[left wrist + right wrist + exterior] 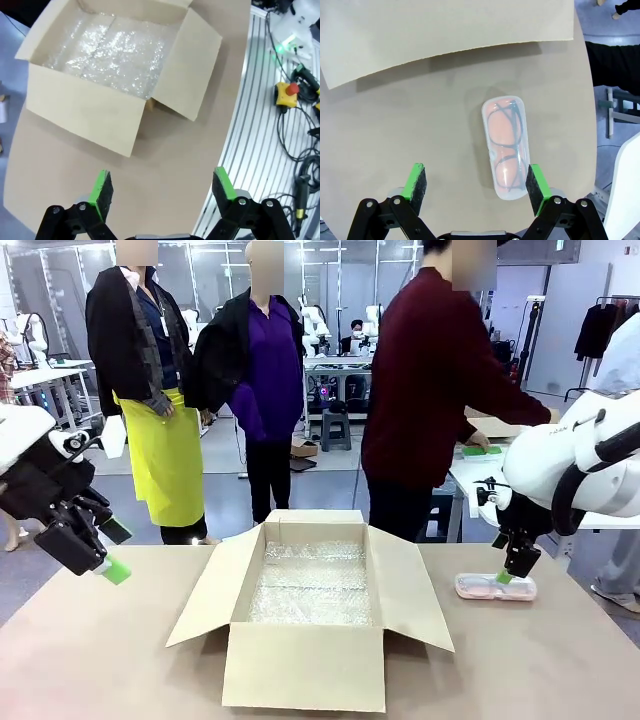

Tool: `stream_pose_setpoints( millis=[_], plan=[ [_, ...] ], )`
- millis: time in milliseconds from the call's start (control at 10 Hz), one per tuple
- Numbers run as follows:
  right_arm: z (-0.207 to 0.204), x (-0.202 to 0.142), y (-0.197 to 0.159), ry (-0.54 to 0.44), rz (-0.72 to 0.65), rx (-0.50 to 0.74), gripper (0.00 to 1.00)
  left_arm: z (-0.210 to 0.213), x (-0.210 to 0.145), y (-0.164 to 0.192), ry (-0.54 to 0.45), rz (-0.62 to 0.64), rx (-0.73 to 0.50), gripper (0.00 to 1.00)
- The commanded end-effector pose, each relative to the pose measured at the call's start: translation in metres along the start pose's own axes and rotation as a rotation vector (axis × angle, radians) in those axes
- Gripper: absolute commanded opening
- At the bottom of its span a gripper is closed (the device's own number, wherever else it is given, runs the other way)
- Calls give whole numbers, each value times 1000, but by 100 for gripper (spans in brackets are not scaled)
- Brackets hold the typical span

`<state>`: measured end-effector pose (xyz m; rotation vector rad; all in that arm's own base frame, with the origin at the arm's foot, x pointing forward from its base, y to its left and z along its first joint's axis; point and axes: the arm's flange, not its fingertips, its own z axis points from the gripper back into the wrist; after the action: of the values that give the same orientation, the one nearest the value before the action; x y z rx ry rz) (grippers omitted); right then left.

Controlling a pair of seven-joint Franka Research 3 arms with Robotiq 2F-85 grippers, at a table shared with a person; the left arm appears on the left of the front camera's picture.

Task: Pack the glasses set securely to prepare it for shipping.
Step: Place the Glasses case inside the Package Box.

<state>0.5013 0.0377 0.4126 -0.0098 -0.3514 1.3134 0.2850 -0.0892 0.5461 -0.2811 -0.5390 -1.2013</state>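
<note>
I see grey floor past the tan table; white workbench at 10 o'clock, grey stool at 12, clothes rack at 2.

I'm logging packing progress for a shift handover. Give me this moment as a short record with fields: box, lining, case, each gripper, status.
box: cardboard box, upright mid-table, flaps open
lining: bubble wrap on the box floor, nothing on it
case: pink case flat on the table, outside the box on the robot's right; glasses visible inside
right gripper: open, over the pink case; contact unclear
left gripper: open, empty, above the table left of the box
status: pink case not yet packed
</note>
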Motion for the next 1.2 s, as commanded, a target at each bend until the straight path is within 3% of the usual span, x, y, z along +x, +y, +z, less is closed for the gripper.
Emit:
stream_pose_setpoints(
  millis=[0, 300, 600, 1100],
  plan=[
    [1, 0, 7, -22, -18, -18, 100, 1, 1, -1, 13, -57, 11, 100],
    [2, 6, -27, 70, 58, 145, 100, 1, 1, -1, 13, -57, 11, 100],
    [-25, 8, -54, 158, 52, 234, 100, 1, 1, -1, 13, -57, 11, 100],
    [-75, -4, -74, 149, 44, 188, 100, 1, 1, -1, 13, -57, 11, 100]
  ],
)
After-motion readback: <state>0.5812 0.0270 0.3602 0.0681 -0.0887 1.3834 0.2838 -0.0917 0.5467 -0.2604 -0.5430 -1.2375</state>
